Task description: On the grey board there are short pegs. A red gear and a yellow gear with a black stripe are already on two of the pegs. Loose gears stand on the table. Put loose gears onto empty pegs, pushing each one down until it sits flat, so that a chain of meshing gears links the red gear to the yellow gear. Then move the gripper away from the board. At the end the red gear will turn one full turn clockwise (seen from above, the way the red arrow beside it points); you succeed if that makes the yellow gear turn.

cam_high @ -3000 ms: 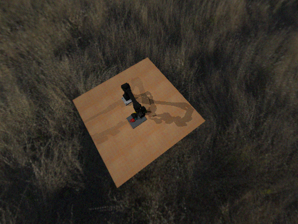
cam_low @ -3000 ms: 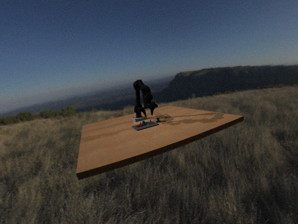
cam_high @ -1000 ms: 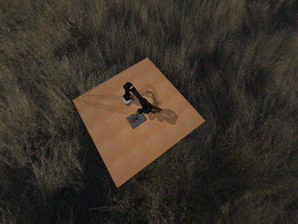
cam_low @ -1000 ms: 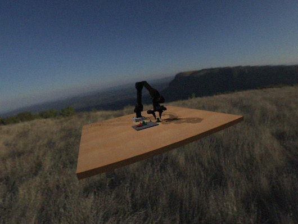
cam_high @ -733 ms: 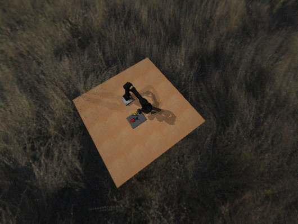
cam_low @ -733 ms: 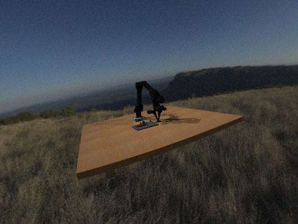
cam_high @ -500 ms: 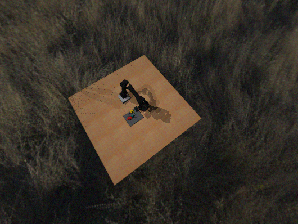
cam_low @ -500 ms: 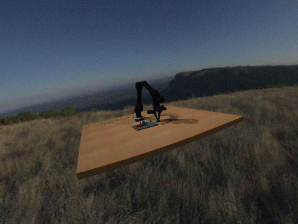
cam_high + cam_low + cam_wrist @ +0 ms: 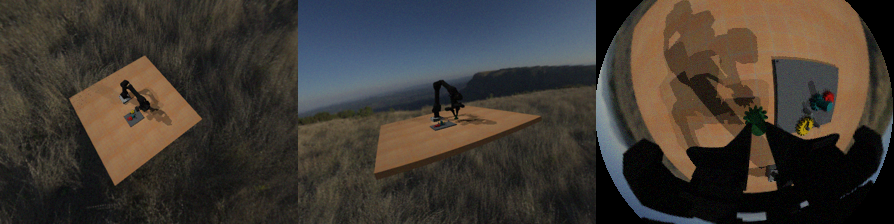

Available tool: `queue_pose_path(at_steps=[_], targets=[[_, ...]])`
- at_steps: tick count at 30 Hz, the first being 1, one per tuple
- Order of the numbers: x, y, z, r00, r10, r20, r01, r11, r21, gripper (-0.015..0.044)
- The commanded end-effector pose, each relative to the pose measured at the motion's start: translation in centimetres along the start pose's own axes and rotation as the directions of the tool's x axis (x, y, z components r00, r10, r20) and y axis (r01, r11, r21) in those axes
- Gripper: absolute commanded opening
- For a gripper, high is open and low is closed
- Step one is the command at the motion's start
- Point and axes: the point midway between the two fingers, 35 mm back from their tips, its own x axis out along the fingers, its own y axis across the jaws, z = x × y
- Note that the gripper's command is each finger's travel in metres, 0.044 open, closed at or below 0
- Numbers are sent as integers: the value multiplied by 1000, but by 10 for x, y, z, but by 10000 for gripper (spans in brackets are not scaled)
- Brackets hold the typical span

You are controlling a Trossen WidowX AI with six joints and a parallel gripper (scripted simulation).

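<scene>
My gripper [image 9: 757, 124] [image 9: 456, 115] is shut on the hub of a dark green gear [image 9: 755, 114] [image 9: 456, 118], low over the table beside the board; whether the gear touches the table I cannot tell. The grey board [image 9: 788, 75] [image 9: 138, 120] [image 9: 450, 126] carries a red gear [image 9: 828, 95] [image 9: 131, 118] [image 9: 437, 125] and a yellow gear [image 9: 803, 125] [image 9: 132, 112] with a black stripe. A teal gear [image 9: 815, 102] [image 9: 134, 116] [image 9: 442, 122] with a tall hub is on the board right beside the red one. Its exact seating and the pegs are too small to tell.
The arm's base plate [image 9: 123, 99] [image 9: 434, 119] stands near the board on the yellow gear's side. The wooden table [image 9: 107, 135] [image 9: 410, 149] extends around the board. The arm's shadow falls across the table beside the gripper.
</scene>
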Motion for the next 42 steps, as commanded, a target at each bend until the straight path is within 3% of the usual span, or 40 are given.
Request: queue_pose_path(at_steps=[1,42], targets=[[-11,0,2,1000,-2,6,2,1000,-2,0],[-105,-1,-5,1000,-3,5,3,1000,-2,0]])
